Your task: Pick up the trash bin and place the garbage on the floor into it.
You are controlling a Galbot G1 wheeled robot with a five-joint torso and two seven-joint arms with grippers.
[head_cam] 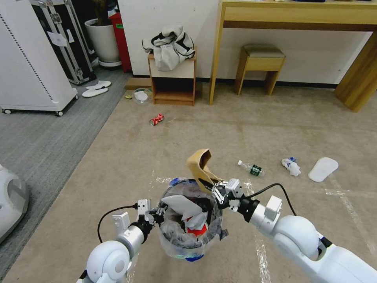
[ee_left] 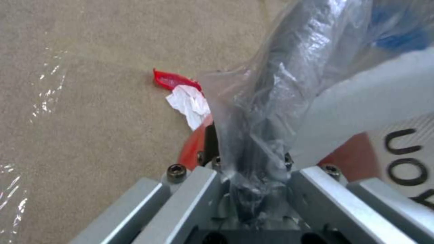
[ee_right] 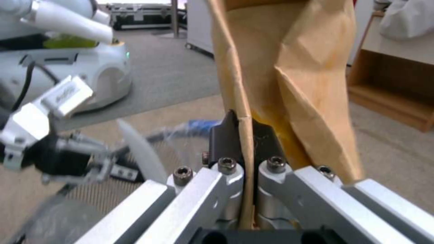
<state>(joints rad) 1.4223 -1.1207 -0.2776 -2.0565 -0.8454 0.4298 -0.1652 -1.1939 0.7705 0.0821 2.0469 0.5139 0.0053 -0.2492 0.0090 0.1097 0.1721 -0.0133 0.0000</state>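
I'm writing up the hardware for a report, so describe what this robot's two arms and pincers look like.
Both arms have glossy white rounded shells narrowing to silver-grey cylindrical wrists. Each wrist carries a small white boxy module and a looping black cable. The left pincer and right pincer are black and silver mechanisms; up close, the fingers are dark pads on grey metal linkages with hex-socket bolts.

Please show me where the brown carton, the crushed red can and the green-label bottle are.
brown carton [head_cam: 199, 165]: head view, on its creased side.
crushed red can [head_cam: 156, 119]: head view, on its middle.
green-label bottle [head_cam: 256, 169]: head view, on its label.
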